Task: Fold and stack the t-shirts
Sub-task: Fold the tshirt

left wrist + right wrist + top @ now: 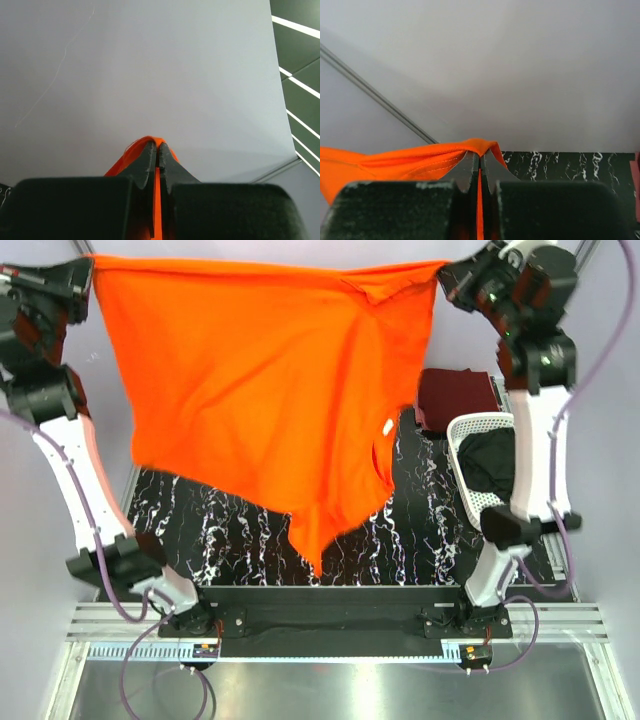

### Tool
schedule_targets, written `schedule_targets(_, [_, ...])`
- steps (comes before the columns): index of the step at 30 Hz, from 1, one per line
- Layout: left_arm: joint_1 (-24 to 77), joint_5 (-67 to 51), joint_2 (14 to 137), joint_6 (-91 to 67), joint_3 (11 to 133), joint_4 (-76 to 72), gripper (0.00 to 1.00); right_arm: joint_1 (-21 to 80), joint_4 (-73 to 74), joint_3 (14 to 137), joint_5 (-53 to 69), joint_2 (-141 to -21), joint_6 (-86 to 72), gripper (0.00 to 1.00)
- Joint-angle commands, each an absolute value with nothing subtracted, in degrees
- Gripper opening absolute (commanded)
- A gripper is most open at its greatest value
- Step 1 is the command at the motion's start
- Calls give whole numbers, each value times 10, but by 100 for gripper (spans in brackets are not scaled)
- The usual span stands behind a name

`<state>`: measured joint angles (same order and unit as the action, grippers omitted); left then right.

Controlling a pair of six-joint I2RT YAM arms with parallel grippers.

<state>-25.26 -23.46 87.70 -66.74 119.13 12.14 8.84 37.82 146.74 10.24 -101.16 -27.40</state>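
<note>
Up close, the left fingers (pixel 149 152) were clamped tight together, with a sliver of bright cloth squeezed in the seam between them and a small tuft poking past the tips. Same story on the other side: the right fingers (pixel 472 165) were pressed shut on a hemmed edge of the orange t-shirt (pixel 405 161), which trailed off toward 9 o'clock in the right wrist view.

From above, what a spread! The orange t-shirt (pixel 270 390) hung high in the air, stretched between the left fingers (pixel 75 270) at 10 o'clock and the right fingers (pixel 455 280) at 1 o'clock. Its top edge ran nearly straight between the two grips, and the cloth draped down to a point near 6 o'clock, clear of the surface below. A small white tag showed on its right half.

Beneath it lay the black marbled counter (pixel 230 530). At 3 o'clock sat the white basket (pixel 478 430), partly behind the right arm, with the black t-shirt (pixel 490 458) bundled in it. Just beyond the basket, toward 2 o'clock, the maroon t-shirt (pixel 455 398) lay on the counter, touching the basket's rim.
</note>
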Motion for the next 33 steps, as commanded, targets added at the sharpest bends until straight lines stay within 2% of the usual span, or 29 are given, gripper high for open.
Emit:
schedule_targets(1, [-236, -158, 937, -693, 1268, 23, 0, 60, 290, 1573, 93, -1077, -311, 0])
schedule_targets(3, [-226, -148, 980, -708, 1349, 12, 0, 48, 276, 1608, 105, -1116, -340, 0])
schedule_targets(6, [-211, -134, 1062, -731, 1439, 2, 0, 26, 225, 1587, 119, -1120, -361, 0])
schedule_targets(11, [-207, -136, 1061, -733, 1401, -17, 0, -14, 229, 1582, 145, -1119, -388, 0])
schedule_targets(14, [-202, -149, 1005, -709, 1311, -18, 0, -19, 271, 1547, 163, -1098, -382, 0])
schedule_targets(16, [-200, -165, 966, -699, 1215, -20, 0, -19, 300, 1469, 184, -1057, -386, 0])
schedule_targets(18, [-199, -193, 899, -682, 1136, -13, 0, -18, 315, 1338, 199, -989, -394, 0])
schedule_targets(19, [-195, -202, 876, -675, 1046, -17, 0, -18, 323, 1289, 207, -964, -398, 0])
schedule_targets(21, [-192, -228, 800, -658, 941, -1, 0, -18, 347, 1135, 206, -879, -402, 0])
schedule_targets(22, [-190, -233, 768, -651, 828, -2, 0, -16, 347, 1077, 204, -848, -407, 0])
schedule_targets(23, [-190, -228, 738, -626, 775, 27, 0, -10, 355, 976, 197, -793, -406, 0])
schedule_targets(27, [-189, -202, 607, -571, 549, 114, 0, 32, 427, 780, 166, -678, -389, 0])
schedule_targets(33, [-197, -103, 511, -455, 383, 312, 0, 41, 560, 554, 142, -533, -352, 0])
